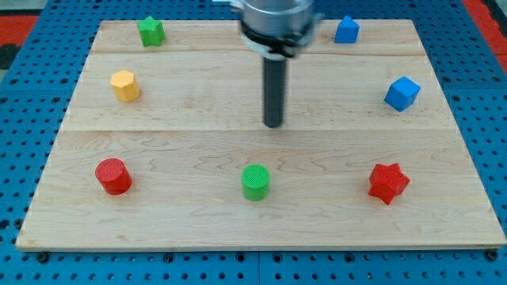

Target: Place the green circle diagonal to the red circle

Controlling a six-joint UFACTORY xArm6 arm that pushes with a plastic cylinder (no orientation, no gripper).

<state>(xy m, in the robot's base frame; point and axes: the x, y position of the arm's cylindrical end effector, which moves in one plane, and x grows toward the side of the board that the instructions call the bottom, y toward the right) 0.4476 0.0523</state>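
The green circle (255,181) stands near the view's bottom centre of the wooden board (190,142). The red circle (112,176) stands at the view's lower left, about level with the green one and well apart from it. My tip (273,124) is at the board's middle, above the green circle in the view and slightly to its right, with a clear gap between them. It touches no block.
A green star (150,32) is at the top left, a yellow hexagon (124,85) below it. A blue block (346,30) is at the top right, a blue cube (402,93) at the right, a red star (387,183) at the lower right.
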